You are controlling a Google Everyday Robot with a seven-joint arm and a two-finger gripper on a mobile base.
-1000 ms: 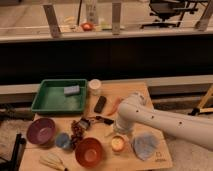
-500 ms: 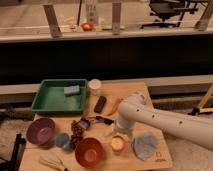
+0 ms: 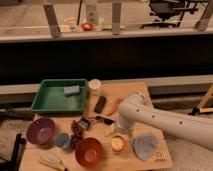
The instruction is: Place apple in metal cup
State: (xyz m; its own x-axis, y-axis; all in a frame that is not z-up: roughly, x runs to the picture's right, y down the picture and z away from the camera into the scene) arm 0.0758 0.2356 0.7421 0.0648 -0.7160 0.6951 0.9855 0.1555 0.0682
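Observation:
The metal cup (image 3: 117, 144) stands near the table's front edge, small and shiny with a warm yellow-orange glow inside. My white arm reaches in from the right, and my gripper (image 3: 120, 131) points down just above and behind the cup. The gripper's end is hidden by the wrist. No apple shows clearly on the table; I cannot tell whether it is in the gripper or in the cup.
A green tray (image 3: 50, 102) holds a grey sponge (image 3: 71, 90) at the back left. Around it are a white jar (image 3: 94, 86), a black block (image 3: 100, 104), an orange stick (image 3: 114, 105), a maroon bowl (image 3: 41, 131), a small blue cup (image 3: 63, 141), a red bowl (image 3: 89, 151) and a blue cloth (image 3: 145, 145).

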